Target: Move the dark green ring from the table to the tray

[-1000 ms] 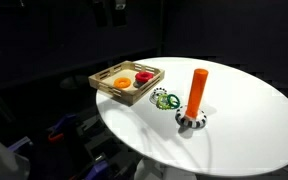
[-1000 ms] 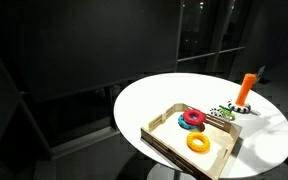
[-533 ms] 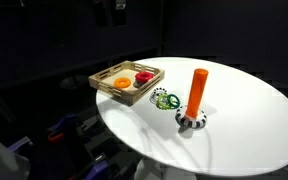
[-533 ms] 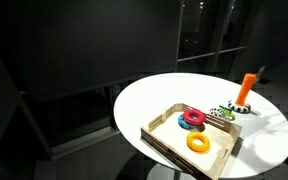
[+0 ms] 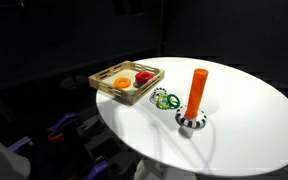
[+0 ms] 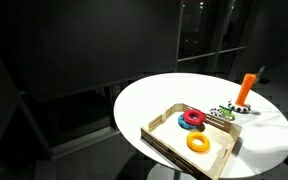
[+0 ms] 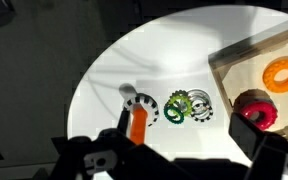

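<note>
The dark green ring lies on the white table, overlapping a lime-green toothed ring. This cluster also shows in both exterior views. The light wooden tray holds an orange ring and a red ring. The tray also shows in both exterior views. My gripper is open and empty, high above the table, with the ring between and ahead of its fingers. It is almost out of the top of an exterior view.
An orange peg on a black-and-white striped base stands next to the rings. A white toothed ring lies beside the green ones, toward the tray. The round table's edge is close, with dark surroundings.
In an exterior view the gripper at the top edge has shifted right and up, now nearly out of frame. The rings, peg and tray have not moved.
</note>
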Controlling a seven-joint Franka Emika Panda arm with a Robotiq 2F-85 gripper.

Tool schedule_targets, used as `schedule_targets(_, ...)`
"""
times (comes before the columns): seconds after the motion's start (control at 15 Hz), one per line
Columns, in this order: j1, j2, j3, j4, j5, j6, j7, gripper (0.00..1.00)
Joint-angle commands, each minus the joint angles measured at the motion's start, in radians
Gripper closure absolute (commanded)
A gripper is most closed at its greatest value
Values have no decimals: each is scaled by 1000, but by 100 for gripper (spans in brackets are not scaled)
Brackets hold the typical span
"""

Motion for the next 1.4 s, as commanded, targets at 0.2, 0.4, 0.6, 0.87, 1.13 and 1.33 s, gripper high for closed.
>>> schedule_targets(0.2, 13, 194, -29, 88, 71, 119, 8, 0)
schedule_targets(0.4, 25, 263, -48, 88, 83, 185, -53, 0)
schedule_targets(0.6, 34, 330, -61, 88, 77, 231, -121, 0)
schedule_targets(0.87, 38, 401, -69, 89, 61, 282, -179, 0)
schedule_targets(1.13, 33, 397, -59, 65, 59, 293, -144, 0)
schedule_targets(1.33, 33, 401, -59, 70, 59, 293, -144, 0)
